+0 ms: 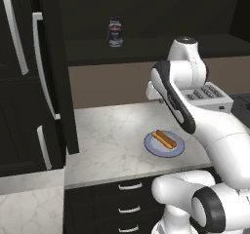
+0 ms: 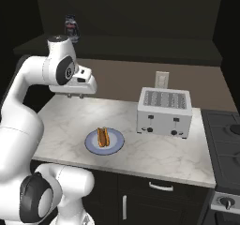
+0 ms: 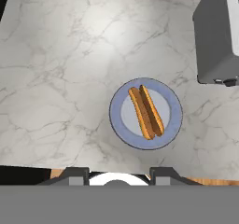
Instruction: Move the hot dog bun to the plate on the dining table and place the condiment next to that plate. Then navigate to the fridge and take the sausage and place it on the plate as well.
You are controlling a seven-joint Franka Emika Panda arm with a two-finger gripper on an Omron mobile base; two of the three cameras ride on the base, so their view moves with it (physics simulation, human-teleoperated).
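Hot dog bun [image 3: 146, 112], one in number, lies on one plain blue-grey plate [image 3: 172, 120] near the front edge of the marble counter [image 1: 107, 140], slit upward. One condiment [image 1: 115, 31] jar stands on the dark ledge behind the counter, well apart from the bun. One silver toaster [image 2: 164, 111] sits on the counter to the right of the plate. One black fridge [image 1: 24, 82] with white handles stands to the left. Gripper [image 3: 119, 175] hangs above the plate, holding nothing; its two fingertips stand apart, though how far open cannot be told.
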